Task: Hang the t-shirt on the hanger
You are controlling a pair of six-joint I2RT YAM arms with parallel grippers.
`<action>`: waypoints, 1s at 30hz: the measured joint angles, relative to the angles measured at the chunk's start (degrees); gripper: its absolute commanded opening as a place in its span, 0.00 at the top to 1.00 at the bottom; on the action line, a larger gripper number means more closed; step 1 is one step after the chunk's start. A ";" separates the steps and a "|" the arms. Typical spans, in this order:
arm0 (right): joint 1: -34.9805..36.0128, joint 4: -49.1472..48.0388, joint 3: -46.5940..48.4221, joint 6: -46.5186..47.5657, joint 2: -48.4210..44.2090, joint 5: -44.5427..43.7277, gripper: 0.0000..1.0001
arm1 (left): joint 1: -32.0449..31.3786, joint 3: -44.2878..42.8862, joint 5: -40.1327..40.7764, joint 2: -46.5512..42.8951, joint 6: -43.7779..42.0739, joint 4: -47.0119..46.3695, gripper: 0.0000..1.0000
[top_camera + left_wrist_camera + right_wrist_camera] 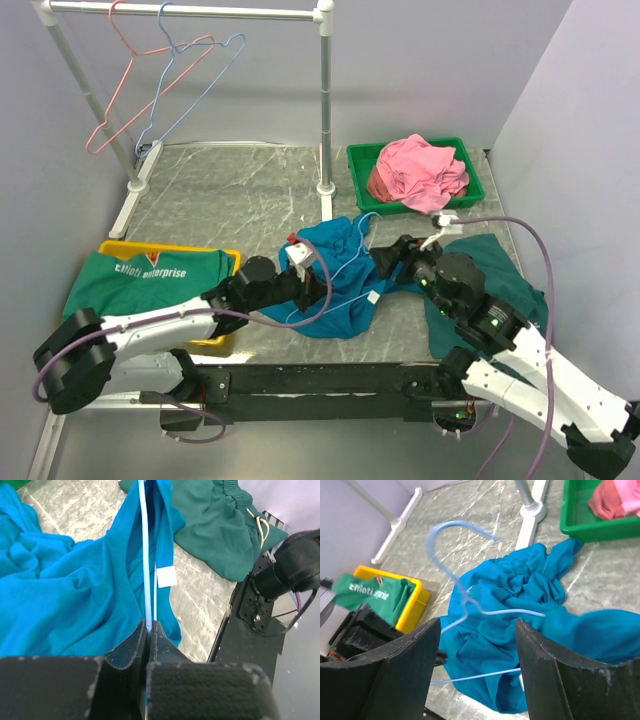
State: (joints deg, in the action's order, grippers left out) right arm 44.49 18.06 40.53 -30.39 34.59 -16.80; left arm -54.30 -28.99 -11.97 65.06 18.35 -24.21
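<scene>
Hanger [145,555] is laid across the t-shirt [335,290], hook toward the back. T-shirt is bunched on the table [230,190], near the front edge. Behind-right of the t-shirt a tray [360,165] is set, garment pile [420,170] in it. Left of the t-shirt a bin [228,262] is placed, printed shirt [140,280] draped over it. Rack post [326,110] is stood just behind. Another garment [500,270] is laid to the right.

Three hangers: pink hanger [110,100], hung blue hanger [195,92], loose blue hanger [505,611]. Five garments: teal t-shirt [340,300], pink garment [415,170], red garment, printed green shirt [150,275], plain green garment [503,270]. Two bins: yellow bin [228,265], green bin [360,170].
</scene>
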 measured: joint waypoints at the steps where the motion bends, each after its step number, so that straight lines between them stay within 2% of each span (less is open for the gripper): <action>1: 0.37 -0.42 0.44 0.70 1.14 -0.04 0.31 | 0.00 -0.90 -0.09 1.09 0.07 0.15 0.99; 8: 6.21 -1.97 2.73 4.96 10.62 -4.83 0.34 | -0.31 -5.79 -0.87 6.49 0.61 1.95 0.99; 14: 6.54 -2.69 2.86 6.67 14.75 -10.69 0.48 | -2.75 -7.63 -0.61 7.93 0.37 4.11 0.99; 17: 6.54 -3.80 2.86 7.43 16.28 -12.39 0.63 | -3.82 -7.78 -0.17 7.91 0.37 4.85 0.99; 18: 6.54 -4.20 2.86 7.65 16.57 -12.70 0.78 | -4.11 -7.78 0.02 7.91 0.37 5.25 0.99; 19: 6.54 -4.46 2.86 7.82 16.74 -12.96 0.87 | -4.28 -7.78 0.33 7.91 0.39 5.46 0.98; 20: 6.51 -4.63 2.86 8.20 16.90 -13.60 0.94 | -4.39 -7.80 0.63 7.91 0.39 5.55 0.96; 21: 6.40 -4.79 2.86 8.39 16.98 -14.25 1.00 | -4.46 -7.80 1.11 7.91 0.42 5.81 0.87; 24: 6.36 -5.05 1.75 9.20 16.81 -16.13 1.00 | -4.72 -8.11 2.49 7.85 0.98 5.88 0.73; 27: 6.58 -6.78 -0.63 8.72 15.45 -15.74 1.00 | -5.38 -8.35 4.87 7.50 2.93 5.64 0.50; 29: 6.67 -7.54 -2.05 8.55 14.08 -15.67 1.00 | -5.55 -8.61 7.48 6.58 5.46 6.58 0.44; 30: 6.75 -7.98 -2.71 8.48 13.27 -15.67 1.00 | -5.60 -8.96 8.92 5.86 6.84 7.52 0.38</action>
State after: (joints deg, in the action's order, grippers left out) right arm 51.24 10.09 37.82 -21.91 47.86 -32.47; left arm -59.90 -37.95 -3.05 70.91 25.19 -16.69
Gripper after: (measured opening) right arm 0.045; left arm 0.511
